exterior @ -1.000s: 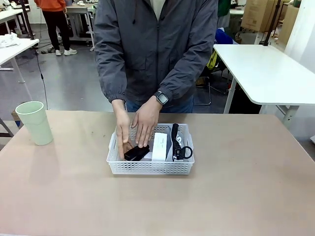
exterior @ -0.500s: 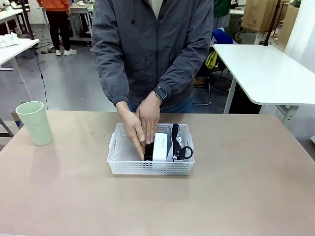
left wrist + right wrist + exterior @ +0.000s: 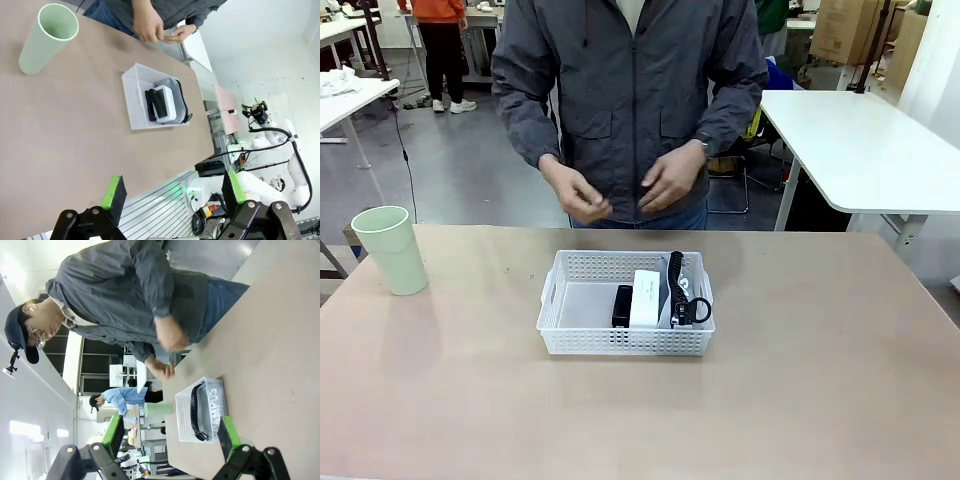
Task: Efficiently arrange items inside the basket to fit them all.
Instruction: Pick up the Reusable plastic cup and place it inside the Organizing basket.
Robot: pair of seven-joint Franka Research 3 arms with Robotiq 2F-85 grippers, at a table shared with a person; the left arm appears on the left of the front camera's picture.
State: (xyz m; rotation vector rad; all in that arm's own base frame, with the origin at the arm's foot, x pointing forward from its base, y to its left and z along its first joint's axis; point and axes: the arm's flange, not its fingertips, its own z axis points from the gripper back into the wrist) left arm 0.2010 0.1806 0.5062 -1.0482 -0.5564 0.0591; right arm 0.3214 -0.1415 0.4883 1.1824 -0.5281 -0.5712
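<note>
Now one basket (image 3: 625,342) holds three items (image 3: 645,297), one cup (image 3: 392,250) outside; left gripper (image 3: 173,179), right gripper (image 3: 172,420) wide.

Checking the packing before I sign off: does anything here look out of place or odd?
Yes: the pale green cup stands upright on the table, well left of the basket, not inside. The black stapler, white box and grey pouch sit packed in the basket's right half; its left half is bare.
</note>
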